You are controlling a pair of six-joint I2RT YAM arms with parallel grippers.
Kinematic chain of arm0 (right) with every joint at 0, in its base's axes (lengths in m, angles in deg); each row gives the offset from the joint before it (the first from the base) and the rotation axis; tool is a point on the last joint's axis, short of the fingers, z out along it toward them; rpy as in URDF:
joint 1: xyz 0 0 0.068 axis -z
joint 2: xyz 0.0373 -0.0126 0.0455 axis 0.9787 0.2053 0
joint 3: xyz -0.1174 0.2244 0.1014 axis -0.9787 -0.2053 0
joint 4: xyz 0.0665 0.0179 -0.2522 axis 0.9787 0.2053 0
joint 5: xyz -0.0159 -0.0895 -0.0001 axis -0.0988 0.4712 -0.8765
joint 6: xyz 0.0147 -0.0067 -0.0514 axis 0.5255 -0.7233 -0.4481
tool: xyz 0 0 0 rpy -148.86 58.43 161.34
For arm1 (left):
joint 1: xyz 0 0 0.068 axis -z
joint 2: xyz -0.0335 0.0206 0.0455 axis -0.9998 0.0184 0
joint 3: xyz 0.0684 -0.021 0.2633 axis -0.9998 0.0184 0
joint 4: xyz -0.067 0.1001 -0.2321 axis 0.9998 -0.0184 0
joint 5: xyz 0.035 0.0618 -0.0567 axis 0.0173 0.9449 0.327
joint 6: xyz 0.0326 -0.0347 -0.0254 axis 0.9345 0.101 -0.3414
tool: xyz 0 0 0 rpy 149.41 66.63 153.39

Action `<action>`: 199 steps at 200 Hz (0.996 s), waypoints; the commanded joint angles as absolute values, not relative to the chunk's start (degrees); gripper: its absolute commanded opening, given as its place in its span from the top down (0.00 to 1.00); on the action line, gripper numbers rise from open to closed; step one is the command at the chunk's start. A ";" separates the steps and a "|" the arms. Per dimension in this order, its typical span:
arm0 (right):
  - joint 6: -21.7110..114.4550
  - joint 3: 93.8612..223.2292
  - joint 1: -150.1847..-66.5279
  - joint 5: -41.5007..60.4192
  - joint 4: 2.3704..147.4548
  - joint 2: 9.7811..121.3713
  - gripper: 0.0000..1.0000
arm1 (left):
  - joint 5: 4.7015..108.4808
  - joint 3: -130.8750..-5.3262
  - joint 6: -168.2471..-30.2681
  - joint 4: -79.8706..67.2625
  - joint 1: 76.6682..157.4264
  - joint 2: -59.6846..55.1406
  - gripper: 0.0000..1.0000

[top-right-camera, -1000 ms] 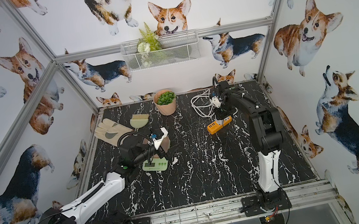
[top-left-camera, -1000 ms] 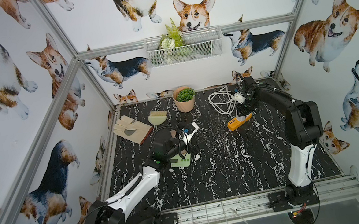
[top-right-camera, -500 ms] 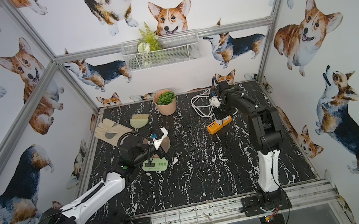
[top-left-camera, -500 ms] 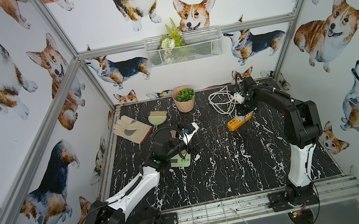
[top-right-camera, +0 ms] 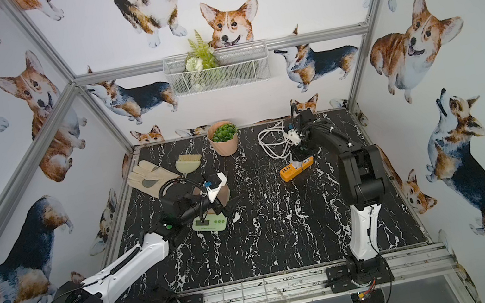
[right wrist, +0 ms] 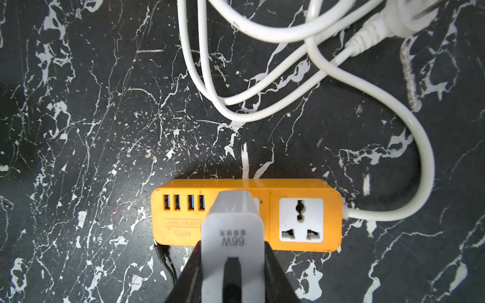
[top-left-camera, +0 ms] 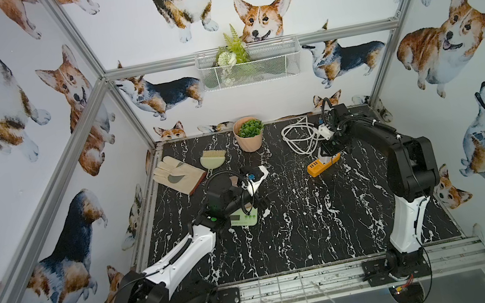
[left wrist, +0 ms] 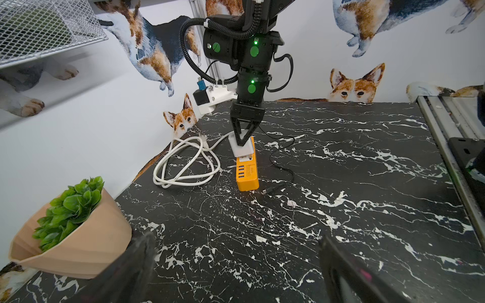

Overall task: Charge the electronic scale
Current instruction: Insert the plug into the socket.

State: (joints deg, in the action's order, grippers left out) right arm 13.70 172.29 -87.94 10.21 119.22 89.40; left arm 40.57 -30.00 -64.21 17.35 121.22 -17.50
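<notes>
The pale green electronic scale (top-left-camera: 244,219) (top-right-camera: 210,224) sits left of the table's middle, its back part hidden under my left arm. My left gripper (top-right-camera: 230,201) hovers just over it, open and empty, and in its wrist view the fingers (left wrist: 141,251) frame bare tabletop. My right gripper (top-left-camera: 328,153) (right wrist: 232,251) is shut on a white charger block (right wrist: 232,230) (left wrist: 242,150) that stands on a socket of the orange power strip (right wrist: 333,210) (top-left-camera: 320,167). A thin black cable (left wrist: 283,170) runs from the charger and its free plug lies on the table.
The strip's coiled white cord (left wrist: 183,162) lies behind it. At the back stand a potted plant (top-left-camera: 248,134), a small brush (top-left-camera: 212,160) and a work glove (top-left-camera: 176,175). A wire basket (top-left-camera: 248,64) hangs on the back wall. A metal rail (top-left-camera: 322,279) lines the front edge.
</notes>
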 commanded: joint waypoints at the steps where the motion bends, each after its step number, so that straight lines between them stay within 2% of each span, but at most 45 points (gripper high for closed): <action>1: 11.25 171.35 -87.65 12.58 118.76 89.60 0.87 | 39.55 -30.42 -64.11 17.73 121.19 -17.59 0.00; 199: 8.28 172.99 -87.87 13.58 117.77 87.20 0.87 | 38.33 -31.58 -64.37 16.93 121.20 -16.76 0.00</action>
